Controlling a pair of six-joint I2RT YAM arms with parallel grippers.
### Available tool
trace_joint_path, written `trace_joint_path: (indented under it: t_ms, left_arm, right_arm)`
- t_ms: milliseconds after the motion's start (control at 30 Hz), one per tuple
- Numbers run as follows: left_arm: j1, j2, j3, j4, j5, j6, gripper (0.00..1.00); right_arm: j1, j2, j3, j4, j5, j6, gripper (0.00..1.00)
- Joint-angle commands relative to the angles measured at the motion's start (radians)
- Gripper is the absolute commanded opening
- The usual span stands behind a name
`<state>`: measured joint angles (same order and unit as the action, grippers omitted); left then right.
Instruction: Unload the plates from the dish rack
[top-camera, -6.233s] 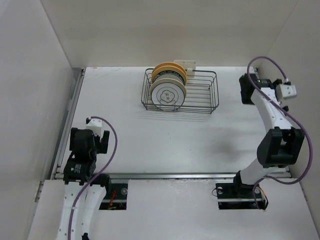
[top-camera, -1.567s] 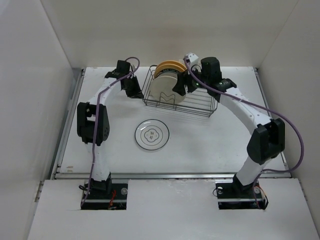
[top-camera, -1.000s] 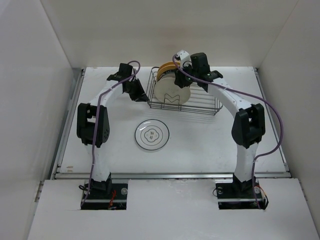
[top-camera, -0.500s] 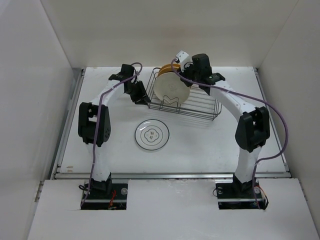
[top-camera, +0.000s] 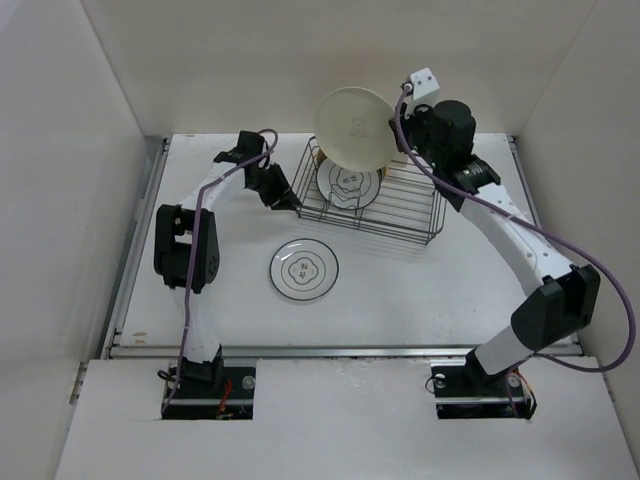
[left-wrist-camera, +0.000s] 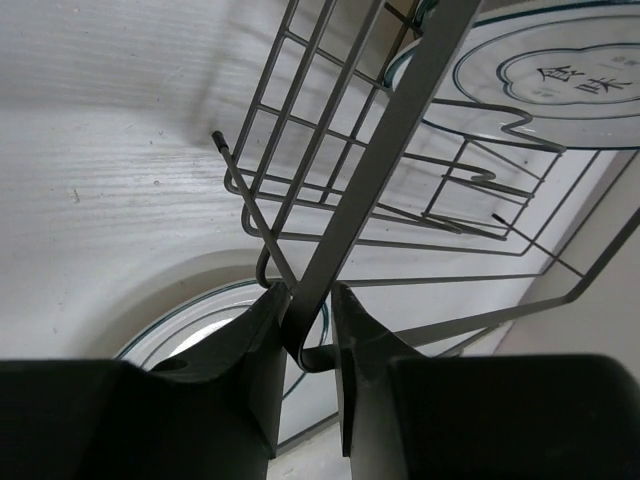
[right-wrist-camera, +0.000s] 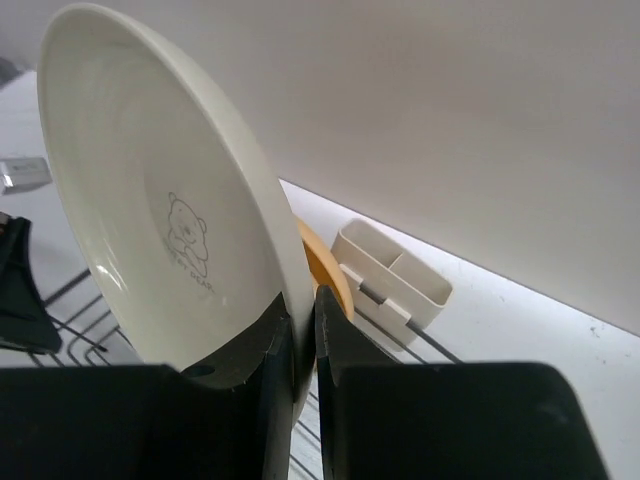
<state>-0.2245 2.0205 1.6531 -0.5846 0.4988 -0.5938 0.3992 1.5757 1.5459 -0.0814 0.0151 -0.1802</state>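
Broadly, the white table (top-camera: 450, 290) carries the dish rack (top-camera: 405, 210) at its far side; a cream plate (top-camera: 352, 128) is held above the rack, its edge clamped by the right gripper (right-wrist-camera: 300, 335); a teal-ringed plate (top-camera: 348, 186) stands inside; another ringed plate (top-camera: 304, 268) lies flat on the table before it; the left gripper (left-wrist-camera: 305, 325) pinches the rack's wire rim.

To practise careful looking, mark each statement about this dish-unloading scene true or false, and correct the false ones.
1. The left gripper is clamped on a wire of the rack. True.
2. The right gripper holds the cream plate by its rim. True.
3. The cream plate stands in the rack. False: it is held above it.
4. No plate lies on the table. False: a ringed white plate lies flat in front of the rack.
5. The rack is empty. False: a teal-patterned plate stands in it.
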Motion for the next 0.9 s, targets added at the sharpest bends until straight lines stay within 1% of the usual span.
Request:
trace_joint_path:
  t_ms: [0, 67, 100, 200, 233, 300, 333, 433, 467, 533, 567, 633, 667, 700, 800, 867]
  left_arm:
    - [0.028, -0.028, -0.058, 0.02, 0.021, -0.049, 0.0]
    - [0.048, -0.043, -0.102, 0.074, 0.03, -0.086, 0.0]
    - [0.062, -0.058, -0.113, 0.09, 0.041, -0.118, 0.0]
    - [0.062, -0.071, -0.113, 0.1, 0.032, -0.127, 0.0]
    - [0.062, -0.08, -0.125, 0.114, 0.032, -0.145, 0.0]
    - [0.062, -0.092, -0.156, 0.123, 0.032, -0.155, 0.0]
    - [0.062, -0.103, -0.168, 0.135, 0.032, -0.17, 0.0]
    - [0.062, -0.121, -0.222, 0.166, 0.044, -0.23, 0.0]
    - [0.062, -0.121, -0.233, 0.175, 0.044, -0.244, 0.0]
    - [0.062, -0.131, -0.246, 0.184, 0.057, -0.276, 0.0]
    - [0.062, -0.131, -0.246, 0.193, 0.066, -0.285, 0.0]
    - [0.062, -0.131, -0.257, 0.219, 0.075, -0.308, 0.0]
    - [0.062, -0.131, -0.257, 0.22, 0.075, -0.319, 0.0]
    - [0.062, -0.131, -0.257, 0.22, 0.075, -0.319, 0.0]
    - [0.062, -0.131, -0.257, 0.23, 0.084, -0.343, 0.0]
    - [0.062, -0.131, -0.257, 0.241, 0.084, -0.353, 0.0]
  right_arm:
    - [-0.035, -0.035, -0.044, 0.034, -0.027, 0.131, 0.0]
    - [-0.06, -0.063, -0.062, 0.0, -0.136, 0.177, 0.0]
    - [-0.083, -0.063, -0.072, -0.047, -0.273, 0.177, 0.0]
    - [-0.109, -0.075, -0.104, -0.142, -0.45, 0.232, 0.0]
    - [-0.129, -0.086, -0.16, -0.158, -0.563, 0.26, 0.0]
    - [-0.151, -0.111, -0.249, -0.133, -0.677, 0.351, 0.0]
    - [-0.177, -0.121, -0.336, -0.123, -0.761, 0.373, 0.0]
    - [-0.226, -0.17, -0.458, -0.123, -0.839, 0.453, 0.0]
    - [-0.252, -0.186, -0.536, -0.123, -0.869, 0.472, 0.0]
    - [-0.261, -0.238, -0.599, -0.123, -0.869, 0.511, 0.0]
    - [-0.27, -0.259, -0.66, -0.132, -0.88, 0.525, 0.0]
    - [-0.27, -0.337, -0.719, -0.142, -0.856, 0.582, 0.0]
    - [-0.27, -0.359, -0.74, -0.164, -0.836, 0.582, 0.0]
    - [-0.27, -0.394, -0.776, -0.225, -0.783, 0.582, 0.0]
    - [-0.27, -0.448, -0.849, -0.302, -0.706, 0.602, 0.0]
    - [-0.27, -0.47, -0.888, -0.302, -0.661, 0.639, 0.0]
